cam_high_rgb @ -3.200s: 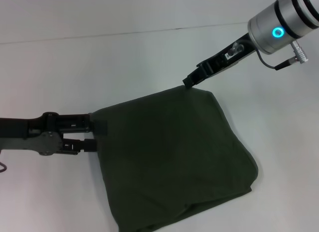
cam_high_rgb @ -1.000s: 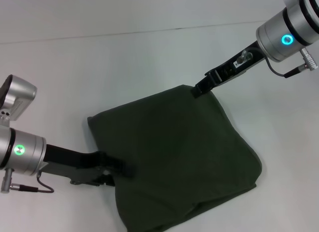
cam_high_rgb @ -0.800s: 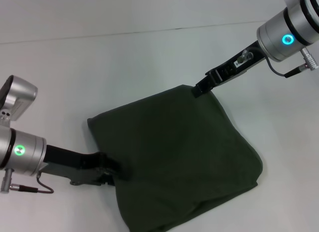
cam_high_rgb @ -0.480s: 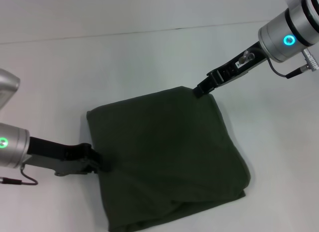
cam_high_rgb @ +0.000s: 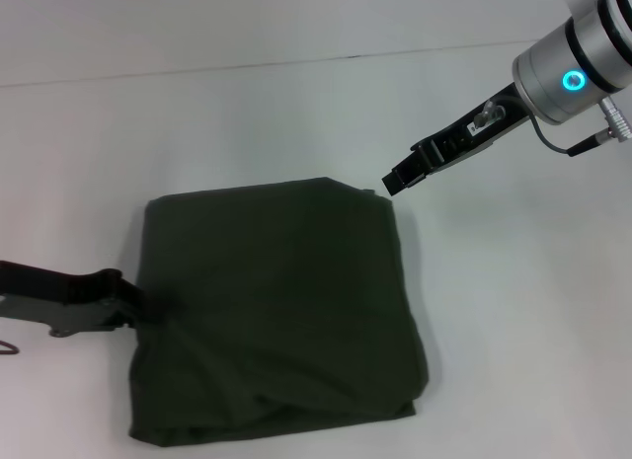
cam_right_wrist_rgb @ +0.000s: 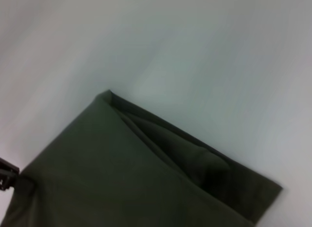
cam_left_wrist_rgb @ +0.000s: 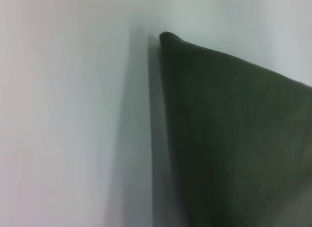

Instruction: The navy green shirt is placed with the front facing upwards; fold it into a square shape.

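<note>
The navy green shirt lies folded into a rough square on the white table, with only plain dark fabric showing and loose layers bunched along its near edge. My left gripper comes in low from the left and is shut on the shirt's left edge. My right gripper hovers just past the shirt's far right corner, apart from the cloth. The left wrist view shows one shirt corner on the table. In the right wrist view the shirt shows layered folds along one edge, and the left gripper sits at its side.
The white table runs all around the shirt. A faint seam line crosses its far side. The right arm's silver wrist with a cyan ring hangs over the far right.
The left gripper has pulled back to the left, dragging the shirt with it. The shirt's far corner has slid away from the right gripper, which stayed almost in place.
</note>
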Controlling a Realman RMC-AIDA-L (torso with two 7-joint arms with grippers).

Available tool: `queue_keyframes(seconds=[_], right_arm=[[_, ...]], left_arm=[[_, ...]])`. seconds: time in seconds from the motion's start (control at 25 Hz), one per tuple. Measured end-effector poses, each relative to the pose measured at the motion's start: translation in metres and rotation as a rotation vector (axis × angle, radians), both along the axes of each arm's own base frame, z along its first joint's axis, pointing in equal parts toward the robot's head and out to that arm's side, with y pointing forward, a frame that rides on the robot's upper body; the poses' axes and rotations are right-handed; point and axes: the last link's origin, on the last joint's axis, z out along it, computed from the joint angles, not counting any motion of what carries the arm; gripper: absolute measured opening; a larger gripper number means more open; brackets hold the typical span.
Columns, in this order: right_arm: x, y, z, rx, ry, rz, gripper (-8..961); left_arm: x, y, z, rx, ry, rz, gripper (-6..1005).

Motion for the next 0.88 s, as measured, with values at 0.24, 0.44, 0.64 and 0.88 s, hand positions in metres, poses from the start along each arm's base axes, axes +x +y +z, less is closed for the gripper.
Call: queue_keyframes(seconds=[0.24,0.44,0.64,0.88], right_arm=[[0.001,0.0,0.001,0.002,-0.001,-0.001,302],[0.002,0.001,0.002,0.008,-0.003,-0.002,302],[0.001,0.001,0.002,0.009,0.001,-0.001,306],[0.003,0.0,0.002,0.009,0.005,-0.003,316]], left_arm=[[-0.012,-0.004,0.015,0.028,0.032,0.032,142],[-0.019,-0.006,0.023,0.053,0.037,0.054,169],[-0.014,-0.003,0.027,0.07,0.001,-0.011,196],[-0.016,-0.01,0.037,0.092,-0.033,-0.006,229]])
